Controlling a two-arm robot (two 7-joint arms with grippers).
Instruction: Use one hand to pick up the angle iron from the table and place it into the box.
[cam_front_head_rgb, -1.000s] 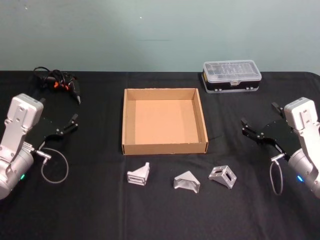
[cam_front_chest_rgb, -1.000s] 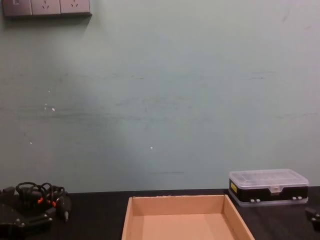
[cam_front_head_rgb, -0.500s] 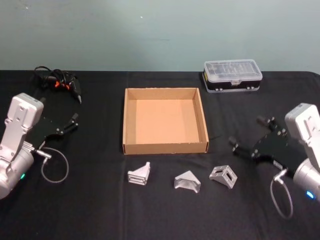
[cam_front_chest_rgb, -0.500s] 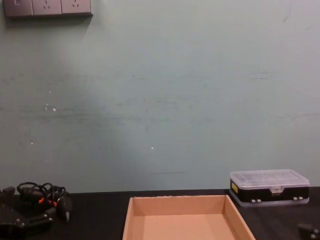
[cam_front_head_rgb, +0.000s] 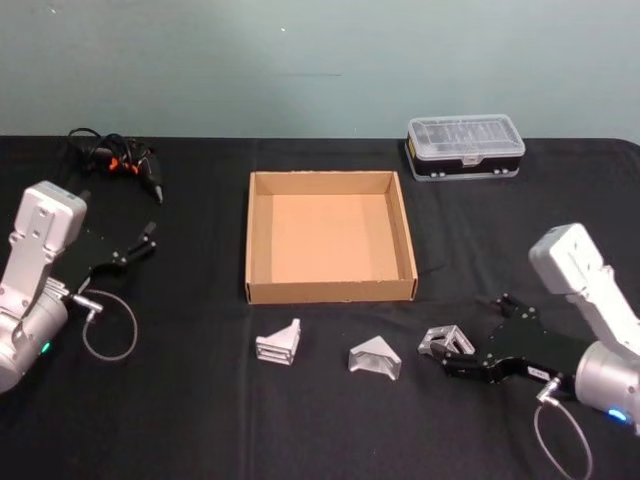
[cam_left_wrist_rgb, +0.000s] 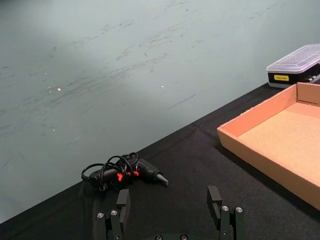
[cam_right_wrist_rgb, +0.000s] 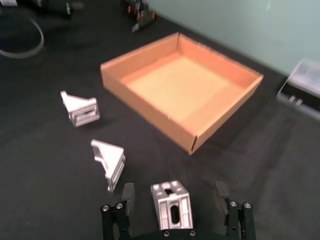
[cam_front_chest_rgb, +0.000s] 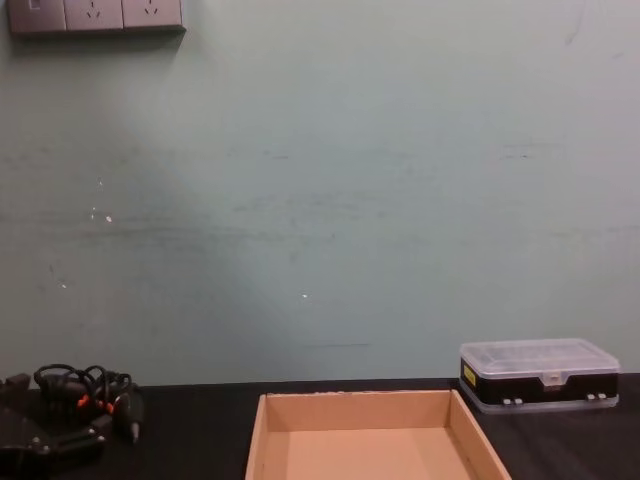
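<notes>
Three silver angle irons lie on the black table (cam_front_head_rgb: 190, 420) in front of the tan cardboard box (cam_front_head_rgb: 330, 293): one on the left (cam_front_head_rgb: 278, 343), one in the middle (cam_front_head_rgb: 375, 357), one on the right (cam_front_head_rgb: 443, 342). My right gripper (cam_front_head_rgb: 468, 340) is low at the right one, open. In the right wrist view this angle iron (cam_right_wrist_rgb: 173, 210) sits between the spread fingers of the right gripper (cam_right_wrist_rgb: 175, 192), apart from both. The box (cam_right_wrist_rgb: 182, 82) is empty. My left gripper (cam_front_head_rgb: 140, 243) is parked at the left of the table, open (cam_left_wrist_rgb: 169, 199).
A clear-lidded black case (cam_front_head_rgb: 463, 148) stands at the back right of the table, beyond the box. A bundle of black cables with orange parts (cam_front_head_rgb: 115, 162) lies at the back left. A grey cable loop (cam_front_head_rgb: 108, 330) hangs by the left arm.
My right arm has swung down and inward from the table's right side to the right angle iron, its fingers now on either side of it. The left arm has not moved.
</notes>
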